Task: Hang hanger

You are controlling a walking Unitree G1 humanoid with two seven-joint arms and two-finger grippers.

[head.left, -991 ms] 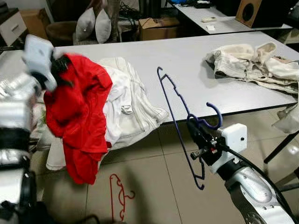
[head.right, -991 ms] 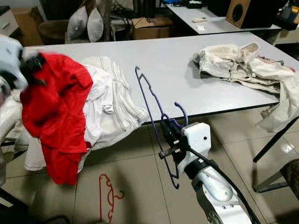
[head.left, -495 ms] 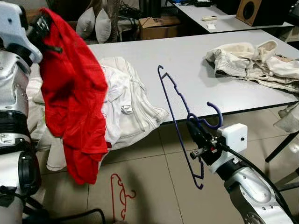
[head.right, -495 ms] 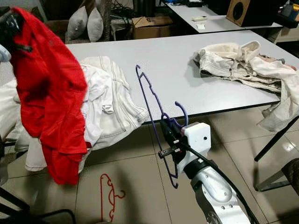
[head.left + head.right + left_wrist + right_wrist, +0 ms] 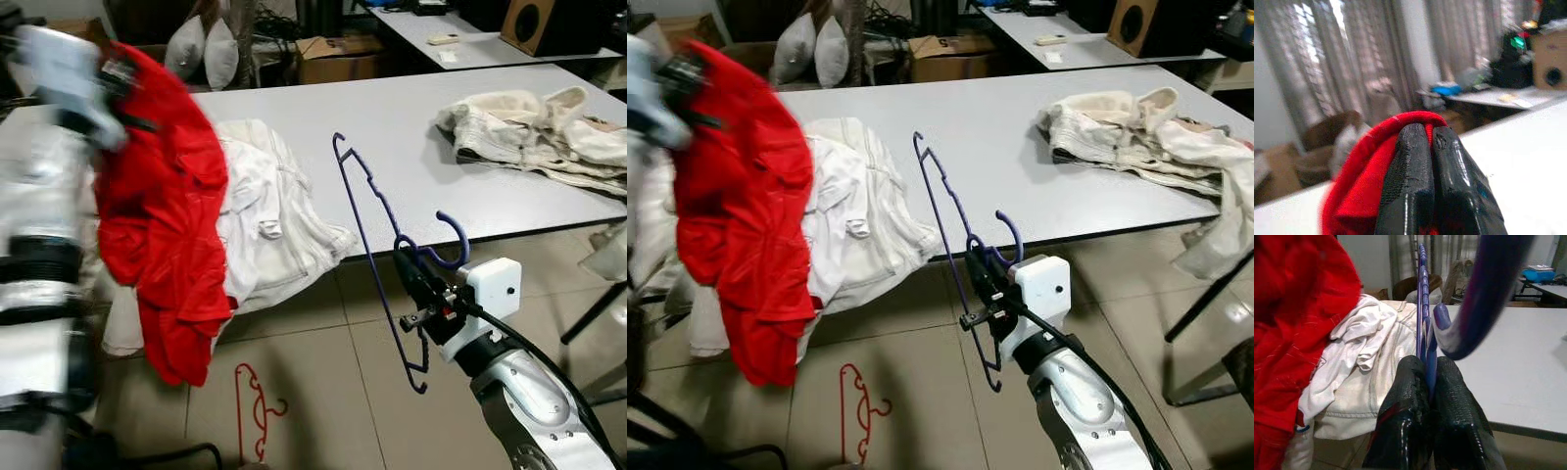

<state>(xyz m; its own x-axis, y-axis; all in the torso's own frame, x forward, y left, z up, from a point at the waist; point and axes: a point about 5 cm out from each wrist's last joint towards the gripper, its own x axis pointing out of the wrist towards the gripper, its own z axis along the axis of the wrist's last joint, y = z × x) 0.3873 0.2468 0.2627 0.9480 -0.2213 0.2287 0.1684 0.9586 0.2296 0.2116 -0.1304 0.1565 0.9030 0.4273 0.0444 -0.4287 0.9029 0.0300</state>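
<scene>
My right gripper (image 5: 407,272) is shut on a blue hanger (image 5: 367,225), held upright in front of the grey table's near edge (image 5: 470,230); the hook (image 5: 449,240) curls beside the wrist. In the right wrist view the fingers (image 5: 1408,406) clamp the blue hanger (image 5: 1422,308). My left gripper (image 5: 122,73) is raised at the upper left and shut on a red garment (image 5: 167,225), which hangs down to the floor side. The left wrist view has the black fingers (image 5: 1410,186) pinching red cloth (image 5: 1366,181).
A heap of white clothes (image 5: 265,215) droops over the table's left front edge. A cream jacket (image 5: 529,132) lies at the table's right. A red hanger (image 5: 253,411) lies on the tiled floor. Boxes and cushions (image 5: 206,49) stand behind the table.
My left arm has lifted the red garment slightly. The right gripper and blue hanger have held still.
</scene>
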